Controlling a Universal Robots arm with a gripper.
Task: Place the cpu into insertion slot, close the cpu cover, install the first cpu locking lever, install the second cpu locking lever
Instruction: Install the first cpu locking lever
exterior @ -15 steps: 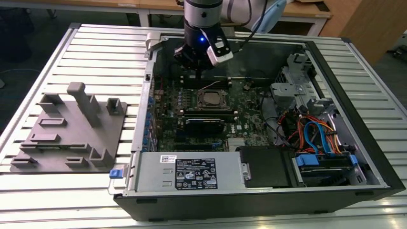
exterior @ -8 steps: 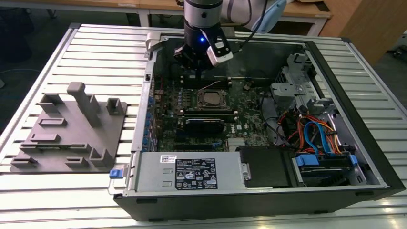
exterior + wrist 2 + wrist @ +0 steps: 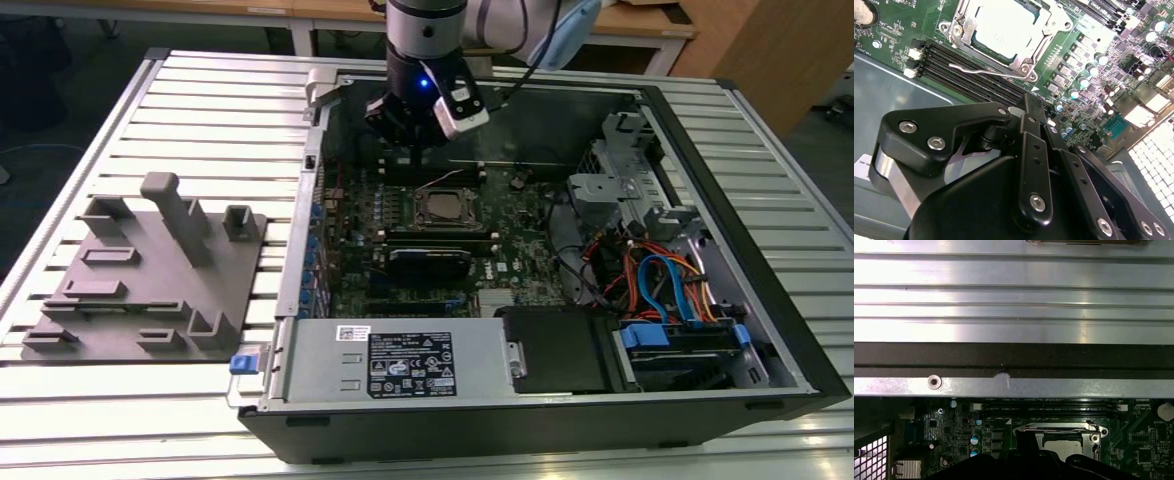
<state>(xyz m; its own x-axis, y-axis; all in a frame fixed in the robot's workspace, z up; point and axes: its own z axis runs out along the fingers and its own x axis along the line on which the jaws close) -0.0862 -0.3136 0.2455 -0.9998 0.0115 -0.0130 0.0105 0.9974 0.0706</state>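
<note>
Black jointed metal pincer (image 3: 1025, 101) pressed together, holding nothing. Just ahead, thin bent wire lever (image 3: 974, 70), then dull silver square cpu (image 3: 1004, 25) framed by shiny steel cpu cover (image 3: 968, 20); free room above.

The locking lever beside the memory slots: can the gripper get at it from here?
Likely yes. The lever stands raised and exposed, angled away from the cpu cover, over the memory slots, with the gripper hovering close by and nothing standing between them.

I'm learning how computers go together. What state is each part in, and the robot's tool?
cpu, seated in place.
cpu cover, shut over the cpu.
locking lever, up, angled away from the cover's edge.
computer case, open, side panel off.
tool, hovering near the cpu.
</note>
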